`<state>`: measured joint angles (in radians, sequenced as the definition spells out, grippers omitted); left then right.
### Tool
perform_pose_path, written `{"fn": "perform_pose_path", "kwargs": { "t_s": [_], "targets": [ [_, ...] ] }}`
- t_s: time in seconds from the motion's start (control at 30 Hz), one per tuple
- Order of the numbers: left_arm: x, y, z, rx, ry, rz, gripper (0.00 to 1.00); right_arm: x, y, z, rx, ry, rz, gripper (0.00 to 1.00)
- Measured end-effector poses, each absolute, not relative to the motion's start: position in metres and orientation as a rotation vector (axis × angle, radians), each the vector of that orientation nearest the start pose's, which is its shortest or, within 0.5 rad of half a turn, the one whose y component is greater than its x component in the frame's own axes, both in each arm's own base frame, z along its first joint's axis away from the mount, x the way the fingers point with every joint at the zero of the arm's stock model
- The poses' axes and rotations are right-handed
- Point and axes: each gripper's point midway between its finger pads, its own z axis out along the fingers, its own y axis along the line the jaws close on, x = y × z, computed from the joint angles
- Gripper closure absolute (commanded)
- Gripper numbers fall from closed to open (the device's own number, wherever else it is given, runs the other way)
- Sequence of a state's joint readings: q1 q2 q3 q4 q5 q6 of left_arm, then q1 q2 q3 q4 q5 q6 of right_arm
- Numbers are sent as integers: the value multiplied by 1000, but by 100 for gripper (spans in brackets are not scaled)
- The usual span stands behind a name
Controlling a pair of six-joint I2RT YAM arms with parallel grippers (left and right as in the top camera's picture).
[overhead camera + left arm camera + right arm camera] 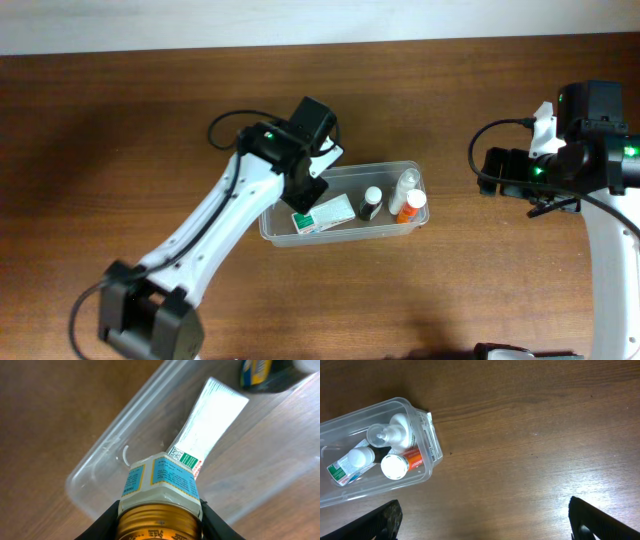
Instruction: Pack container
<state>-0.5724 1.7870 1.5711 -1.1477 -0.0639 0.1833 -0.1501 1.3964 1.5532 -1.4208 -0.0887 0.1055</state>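
**Fingers [102, 524] loaded at left, idle at right; container [345, 236] part packed**

Found left gripper [160, 527] clenched on a gold-capped jar [161, 482] with a blue-and-white label, held over the left end of the container and not yet set down. Found right gripper [485, 510] spread wide and empty, well off the container's right end, over bare table [535, 435].

Located container standing on the wooden table, mouth up. Noted inside:
- a flat white carton [322, 215] lying near the middle
- a dark bottle [372, 203], a clear spray bottle [403, 185] and an orange bottle [410, 207], close together at the right end

Seen nothing on the floor at the left end, below the jar.

Traced long axis left to right across the table in the overhead view, right end swung slightly toward the far edge.

Judged light, thin-walled and somewhat flexible, and smooth enough to skate on the wood if nudged. Expect bowing of the walls under a hard pinch. Recommend taking hold at the rim, at a short end or beside a rounded corner, probably the stiffest part. Avoid squeezing mid-wall. Advise lowering the jar straight down, sparing the container any sideways push.
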Motion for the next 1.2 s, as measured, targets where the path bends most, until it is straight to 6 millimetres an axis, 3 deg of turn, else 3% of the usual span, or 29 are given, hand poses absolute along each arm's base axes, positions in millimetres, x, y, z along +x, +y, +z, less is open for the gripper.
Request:
{"fn": "perform_pose_path", "kwargs": {
  "t_s": [0.13, 0.23, 0.33, 0.4, 0.57, 0.63, 0.7, 0.8, 0.83, 0.93, 1.07, 1.2],
  "targets": [
    [332, -199, 102, 1093, 2785, 54, 66, 280, -27, 237, 340, 2810, 116, 2],
    [332, -199, 89, 1106, 2814, 64, 53, 280, -27, 237, 342, 2810, 116, 2],
    [333, -199, 86, 1117, 2813, 67, 50, 280, -27, 237, 342, 2810, 116, 1],
    [334, -200, 86, 1114, 2808, 70, 42, 280, -27, 237, 342, 2810, 116, 2],
    [341, -196, 90, 1062, 2810, 87, 41, 280, -27, 237, 342, 2810, 116, 2],
    [351, -191, 104, 981, 2795, 79, 35, 280, -27, 237, 342, 2810, 116, 1],
    [362, -180, 136, 838, 2746, 54, 32, 280, -27, 237, 341, 2811, 116, 1],
    [379, -152, 193, 576, 2631, 25, 1, 282, -24, 238, 291, 2809, 123, 2],
    [384, -134, 220, 451, 2577, 17, 1, 283, -22, 238, 264, 2805, 125, 2],
    [391, -92, 259, 235, 2494, 20, 1, 295, -10, 242, 168, 2766, 117, 2],
    [399, -42, 263, 19, 2497, 60, 1, 319, 4, 248, 78, 2686, 102, 2],
    [404, -6, 254, -205, 2510, 64, 1, 336, 6, 231, 66, 2718, 101, 2]
  ]
}}
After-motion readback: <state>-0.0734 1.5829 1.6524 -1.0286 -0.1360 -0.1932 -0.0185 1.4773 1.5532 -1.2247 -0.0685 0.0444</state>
